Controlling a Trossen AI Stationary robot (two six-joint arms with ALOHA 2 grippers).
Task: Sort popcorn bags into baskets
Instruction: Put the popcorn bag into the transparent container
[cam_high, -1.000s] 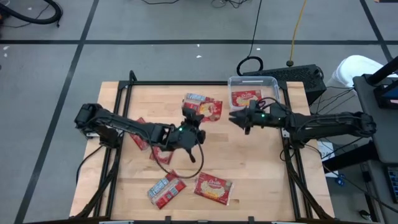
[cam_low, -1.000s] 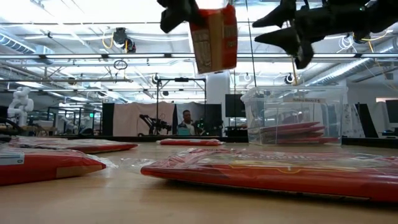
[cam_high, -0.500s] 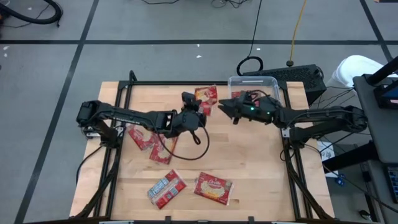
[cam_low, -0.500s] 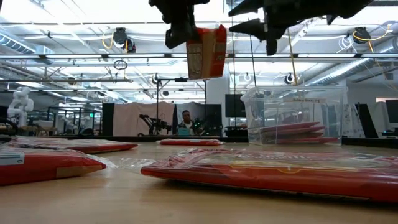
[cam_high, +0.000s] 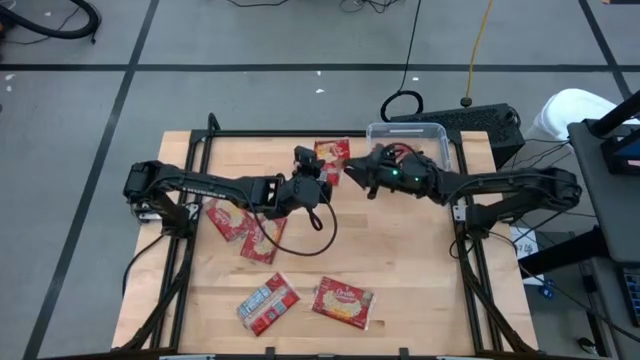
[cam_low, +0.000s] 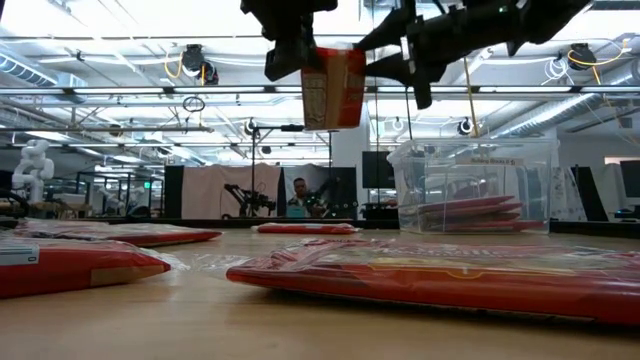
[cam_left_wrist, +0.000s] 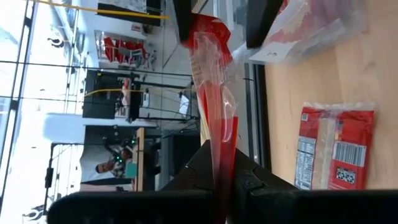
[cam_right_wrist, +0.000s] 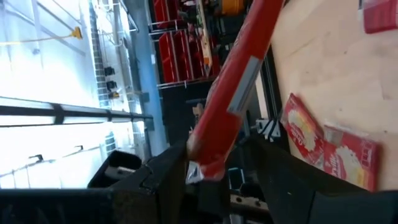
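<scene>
We see a flat red popcorn packet (cam_high: 333, 152) lifted off the wooden table (cam_high: 400, 270), just beside the clear plastic rectangular tub (cam_high: 437, 133). Left gripper (cam_high: 306, 166) is clamped on the packet's edge. Right gripper (cam_high: 352, 170) sits at the packet's other side, fingers (cam_right_wrist: 155, 180) parted around its end, not clamped. The tub holds red packets. Away from the tub, five more red packets on the table: two overlapping (cam_high: 243, 225) under the left arm, two (cam_high: 305, 302) near the front edge, one at the back.
</scene>
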